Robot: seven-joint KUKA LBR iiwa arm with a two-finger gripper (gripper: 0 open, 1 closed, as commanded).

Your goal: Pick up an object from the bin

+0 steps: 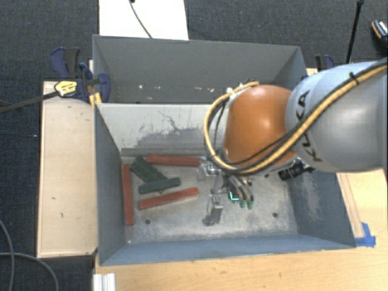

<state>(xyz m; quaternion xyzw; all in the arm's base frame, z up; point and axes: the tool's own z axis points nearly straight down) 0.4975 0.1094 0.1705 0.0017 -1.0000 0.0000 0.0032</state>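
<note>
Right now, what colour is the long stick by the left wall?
The stick is reddish-brown, seen in the camera view.

Silver-grey arm (348, 129), black KUKA lettering (307, 119); orange dome cover (257, 123); yellow-black cables (210, 126) looped; small metal claw (227, 206).

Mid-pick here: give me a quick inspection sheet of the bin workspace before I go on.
Surface: grey bin floor, scuffed, bare under the arm.
Job's things: three red-brown bars and two dark green blocks, clustered at the left of the floor.
Clutter: nothing seen.
Grippers: hand low over bare floor, right of the bars, touching none; open or shut unclear.
Cables: yellow-and-black cable looped around the orange wrist cover.
Surroundings: dark floor.
</note>
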